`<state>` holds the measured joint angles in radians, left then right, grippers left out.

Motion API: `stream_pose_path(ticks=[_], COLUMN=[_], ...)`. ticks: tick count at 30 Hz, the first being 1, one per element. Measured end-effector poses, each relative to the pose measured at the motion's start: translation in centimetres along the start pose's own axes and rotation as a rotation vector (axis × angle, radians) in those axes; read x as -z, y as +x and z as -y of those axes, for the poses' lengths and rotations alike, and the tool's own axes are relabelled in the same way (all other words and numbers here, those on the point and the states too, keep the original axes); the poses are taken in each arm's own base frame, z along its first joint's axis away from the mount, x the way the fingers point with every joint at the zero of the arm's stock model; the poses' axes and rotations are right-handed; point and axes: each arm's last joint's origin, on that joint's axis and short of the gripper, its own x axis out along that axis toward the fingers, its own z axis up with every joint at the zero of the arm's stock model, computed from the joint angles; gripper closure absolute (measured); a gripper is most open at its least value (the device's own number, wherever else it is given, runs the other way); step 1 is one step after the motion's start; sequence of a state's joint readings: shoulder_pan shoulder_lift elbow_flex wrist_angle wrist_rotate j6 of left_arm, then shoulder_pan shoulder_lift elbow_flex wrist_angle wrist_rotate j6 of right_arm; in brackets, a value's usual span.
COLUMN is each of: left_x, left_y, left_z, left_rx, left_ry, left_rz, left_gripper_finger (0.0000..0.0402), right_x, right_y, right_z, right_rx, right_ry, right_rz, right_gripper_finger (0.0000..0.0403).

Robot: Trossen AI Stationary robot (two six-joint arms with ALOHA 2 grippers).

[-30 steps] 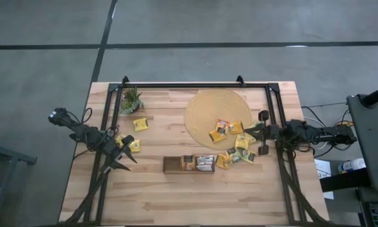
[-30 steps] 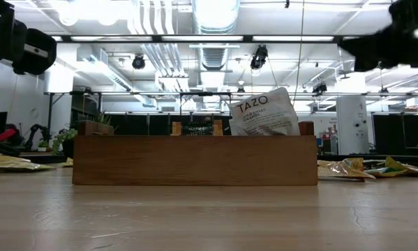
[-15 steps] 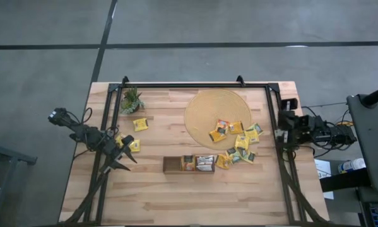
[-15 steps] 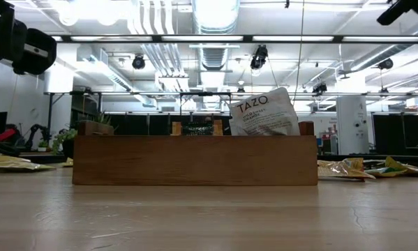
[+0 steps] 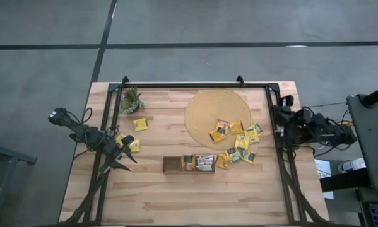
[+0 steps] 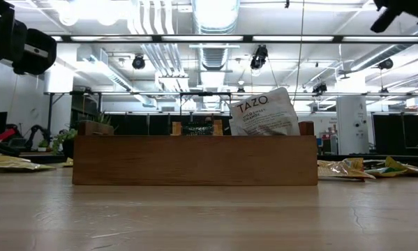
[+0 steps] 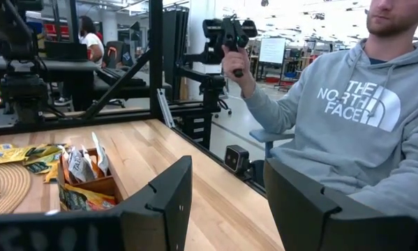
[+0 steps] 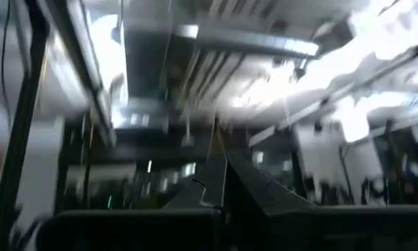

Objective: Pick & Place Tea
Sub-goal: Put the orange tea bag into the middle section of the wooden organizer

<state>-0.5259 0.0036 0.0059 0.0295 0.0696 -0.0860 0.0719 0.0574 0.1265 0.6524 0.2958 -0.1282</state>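
from above: saw a few tea sachets (image 5: 205, 163) already in the brown tray (image 5: 170, 165), most left loose on the round mat (image 5: 201, 107) and the counter (image 5: 176, 195), two near the left pincer (image 5: 127, 158), parted and empty; right pincer (image 5: 278, 115) pulled back to the counter's edge. at counter height: caught one sachet (image 6: 264, 113) poking above the tray wall (image 6: 195, 160). from the left wrist: found nothing between wide fingers (image 7: 163, 199). from the right wrist: showed fingers (image 8: 215, 178) pressed together, empty, aimed at the ceiling. judged the job barely started.
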Motion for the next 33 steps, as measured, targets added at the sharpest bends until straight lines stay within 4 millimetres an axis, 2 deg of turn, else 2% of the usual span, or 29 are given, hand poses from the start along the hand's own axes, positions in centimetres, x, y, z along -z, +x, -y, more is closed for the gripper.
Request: stream_pose_path(ticks=[6,10,13,18,24,27,33], left_x=[0.0,0.0,0.0,0.0,0.0,0.0,0.0], left_y=[0.0,0.0,0.0,0.0,0.0,0.0,0.0], left_z=[0.0,0.0,0.0,0.0,0.0,0.0,0.0], left_rx=[0.000,0.000,0.000,-0.001,-0.001,-0.001,-0.001], left_ry=[0.000,0.000,0.000,0.000,0.000,0.000,0.000], left_rz=[-0.001,-0.002,-0.001,-0.002,-0.003,-0.003,-0.003], left_gripper_finger=[0.0230,0.0230,0.0230,0.0230,0.0230,0.0230,0.0230], right_x=[-2.2,-2.2,-1.8,0.5,4.9,6.2,8.7], right_y=[2.3,3.4,4.3,5.7,5.9,6.2,6.4], right_z=[-0.3,-0.2,-0.3,-1.0,-1.6,-1.9,-2.3], right_rx=[0.020,0.170,0.260,0.224,0.160,0.115,0.090], right_ry=[-0.015,-0.053,-0.126,-0.308,-0.460,-0.548,-0.605], right_rz=[-0.350,-0.603,-0.726,-0.883,-1.100,-1.187,-1.300], right_gripper_finger=[0.0394,0.0394,0.0394,0.0394,0.0394,0.0394,0.0394])
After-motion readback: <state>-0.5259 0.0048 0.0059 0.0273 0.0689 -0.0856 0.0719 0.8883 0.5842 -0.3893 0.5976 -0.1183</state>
